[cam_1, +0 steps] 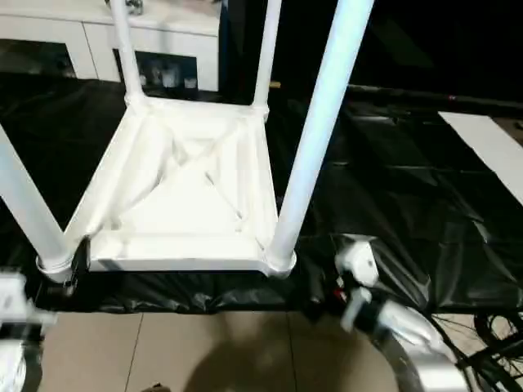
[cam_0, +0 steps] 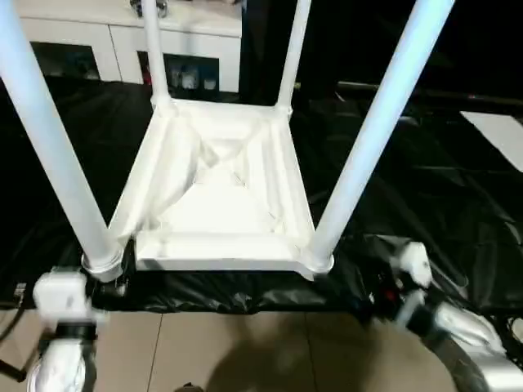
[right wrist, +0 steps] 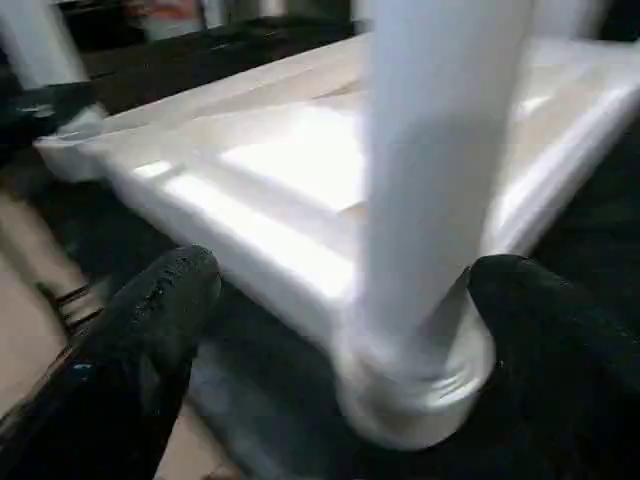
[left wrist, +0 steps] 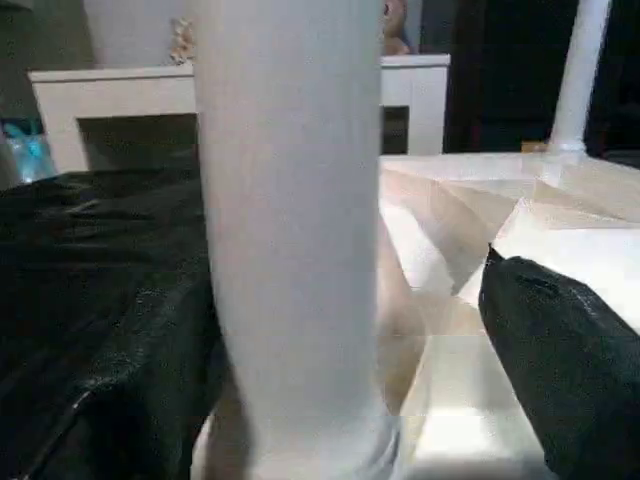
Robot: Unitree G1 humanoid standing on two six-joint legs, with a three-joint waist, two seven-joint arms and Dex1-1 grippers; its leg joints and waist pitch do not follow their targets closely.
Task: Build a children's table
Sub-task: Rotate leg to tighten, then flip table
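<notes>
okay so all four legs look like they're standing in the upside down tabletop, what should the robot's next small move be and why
Probably draw both hands back from the near legs. The tabletop lies underside up with four legs seated in its corner sockets. The right hand stands open around the near right leg without gripping it, and the left hand sits by the near left leg. Clearing them first seems safest before turning the table over.

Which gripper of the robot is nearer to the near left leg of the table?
Left. The left gripper sits right beside the base of the near left leg, open. The right gripper is at the near right leg, fingers open on either side.
</notes>
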